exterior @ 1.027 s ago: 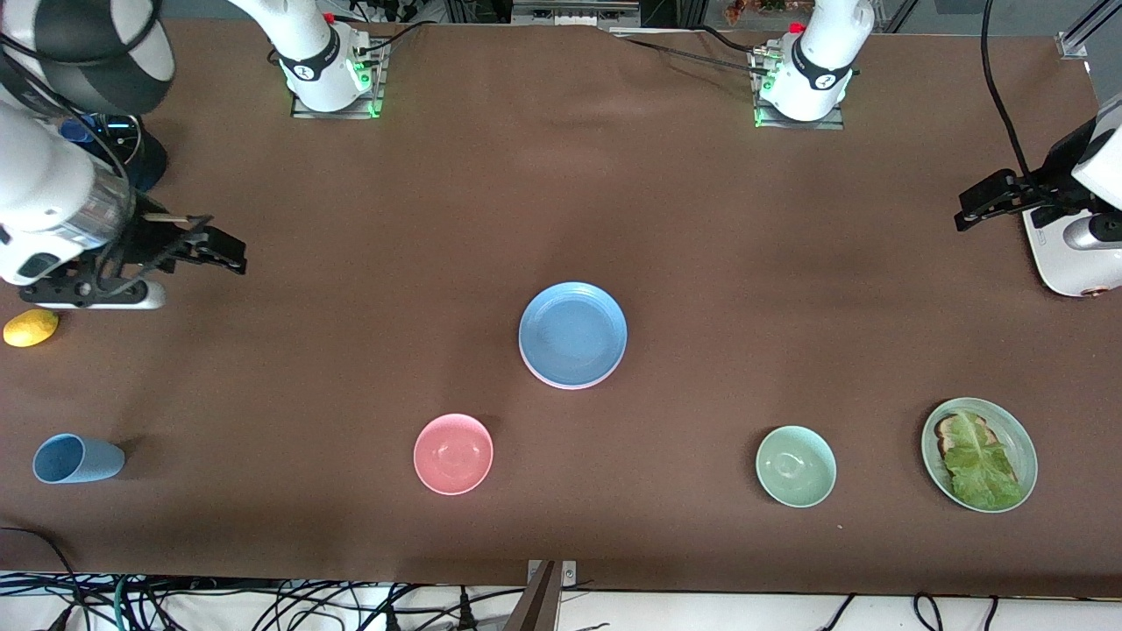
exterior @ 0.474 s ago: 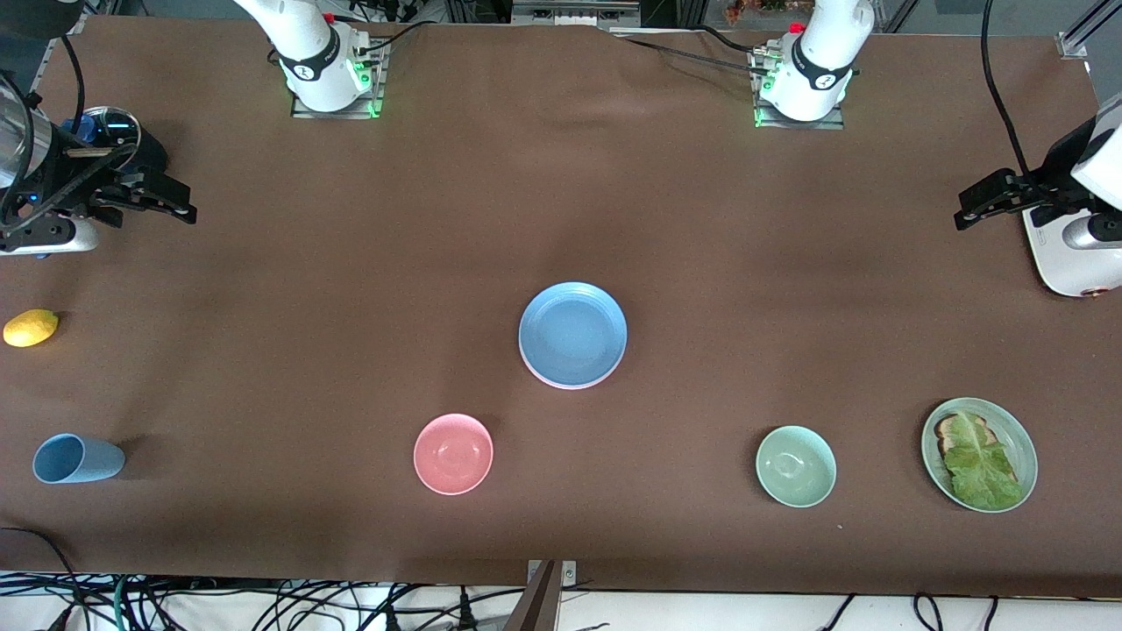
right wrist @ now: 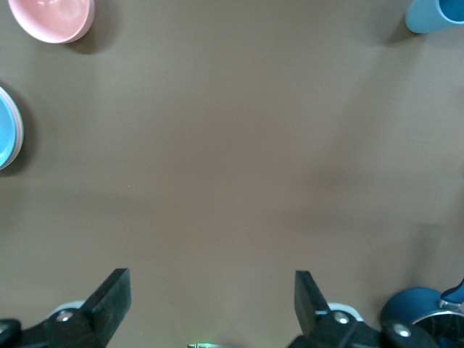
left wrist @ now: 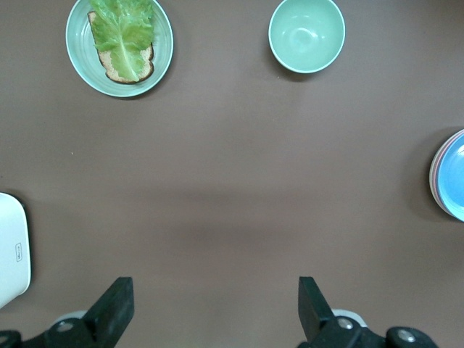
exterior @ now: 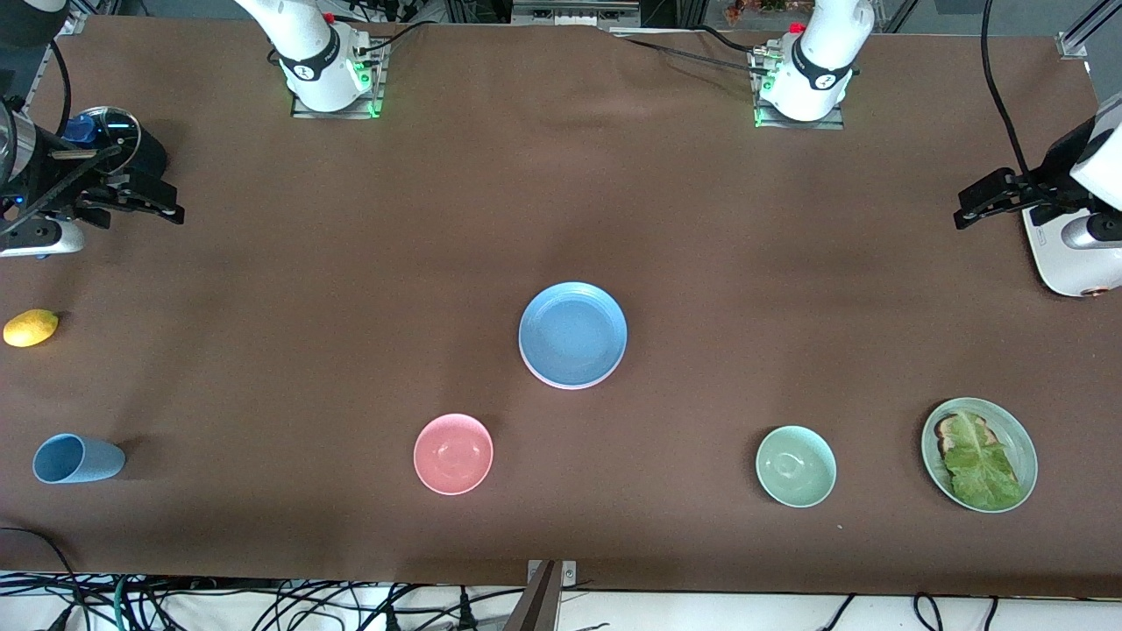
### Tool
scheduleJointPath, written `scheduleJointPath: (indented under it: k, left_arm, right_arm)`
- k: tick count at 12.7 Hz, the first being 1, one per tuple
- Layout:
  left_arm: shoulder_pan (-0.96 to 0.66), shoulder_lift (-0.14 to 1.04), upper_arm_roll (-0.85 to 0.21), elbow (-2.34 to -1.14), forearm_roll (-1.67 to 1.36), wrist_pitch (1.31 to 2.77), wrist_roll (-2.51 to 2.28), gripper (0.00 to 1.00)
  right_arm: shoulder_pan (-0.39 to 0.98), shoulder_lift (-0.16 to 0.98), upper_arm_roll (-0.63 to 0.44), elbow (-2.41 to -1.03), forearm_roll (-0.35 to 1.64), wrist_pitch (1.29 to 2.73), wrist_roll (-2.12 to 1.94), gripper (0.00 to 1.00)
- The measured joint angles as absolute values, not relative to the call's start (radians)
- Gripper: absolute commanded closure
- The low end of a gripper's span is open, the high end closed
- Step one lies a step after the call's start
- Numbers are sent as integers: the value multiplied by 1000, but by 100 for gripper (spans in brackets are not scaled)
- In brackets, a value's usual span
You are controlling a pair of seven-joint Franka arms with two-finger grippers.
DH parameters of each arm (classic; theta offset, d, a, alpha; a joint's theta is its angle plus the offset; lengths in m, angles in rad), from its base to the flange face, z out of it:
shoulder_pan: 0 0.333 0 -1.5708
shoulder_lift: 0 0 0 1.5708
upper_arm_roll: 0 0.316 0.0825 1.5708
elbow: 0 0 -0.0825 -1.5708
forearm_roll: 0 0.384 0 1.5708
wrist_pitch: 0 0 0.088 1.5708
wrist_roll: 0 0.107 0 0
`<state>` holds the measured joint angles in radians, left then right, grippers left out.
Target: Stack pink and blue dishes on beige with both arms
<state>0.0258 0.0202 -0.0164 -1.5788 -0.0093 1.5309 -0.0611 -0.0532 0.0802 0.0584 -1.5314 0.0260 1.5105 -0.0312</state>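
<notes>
The blue dish (exterior: 572,333) lies on top of a stack at the middle of the table. Under it a thin pink rim (exterior: 570,386) of the pink dish peeks out. The beige shows as a pale rim at the bottom. An edge of the stack shows in the left wrist view (left wrist: 453,177) and in the right wrist view (right wrist: 6,138). My left gripper (exterior: 973,206) hangs open and empty over the left arm's end of the table, over bare cloth (left wrist: 214,304). My right gripper (exterior: 162,206) is open and empty over the right arm's end (right wrist: 210,301).
A pink bowl (exterior: 453,453), a green bowl (exterior: 796,465) and a green plate with bread and lettuce (exterior: 979,454) sit nearer the front camera. A light blue cup (exterior: 77,458) lies on its side. A lemon (exterior: 31,327) rests by the right arm's end.
The right arm has drawn back toward its end of the table, its gripper moving away from the lemon. The left arm and the dishes have not moved.
</notes>
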Motion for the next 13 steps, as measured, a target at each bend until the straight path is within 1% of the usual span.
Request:
scheduleJointPath:
  k: [3, 9, 13]
  left_arm:
    - [26, 20, -16, -1579, -9, 1529, -61, 0]
    - [26, 21, -16, -1579, -9, 1527, -61, 0]
    - [26, 23, -16, -1579, -9, 1526, -61, 0]
  right_arm:
    - [-67, 78, 1, -1530, 26, 1510, -60, 0]
    - [-59, 69, 37, -1530, 25, 1497, -59, 0]
    - [-3, 74, 39, -1531, -32, 1497, -57, 0]
